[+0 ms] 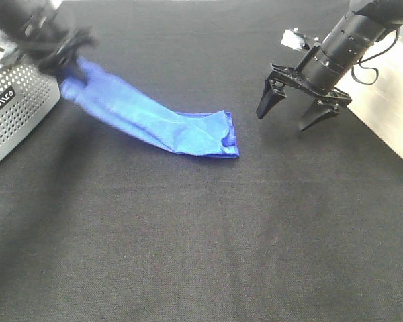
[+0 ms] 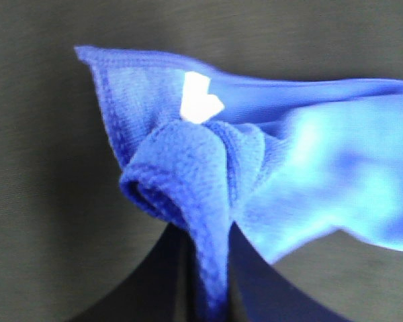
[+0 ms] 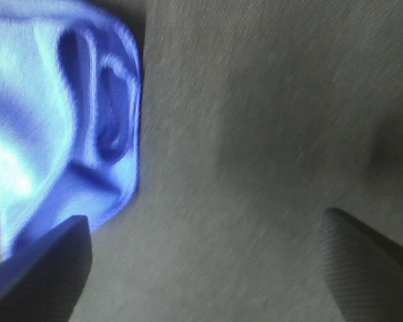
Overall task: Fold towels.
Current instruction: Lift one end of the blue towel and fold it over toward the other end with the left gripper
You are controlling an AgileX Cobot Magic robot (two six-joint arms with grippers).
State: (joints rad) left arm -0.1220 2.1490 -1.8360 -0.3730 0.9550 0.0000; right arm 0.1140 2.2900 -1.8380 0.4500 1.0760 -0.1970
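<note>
Black cloth covers most of the table (image 1: 201, 255), and a grey perforated basket (image 1: 17, 111) stands at one edge of it. Just beside the basket, the left gripper (image 1: 67, 60) is blurred in the high view, but its wrist view shows it closed on one end of the blue towel (image 1: 168, 127), near the white tag (image 2: 200, 99). This end is lifted. The other end, well away from the basket, lies folded in layers on the cloth. The right gripper (image 1: 282, 119) hangs beyond that end, jaws spread and empty. I judge that folding is well under way: the towel is probably already folded into a long strip.
</note>
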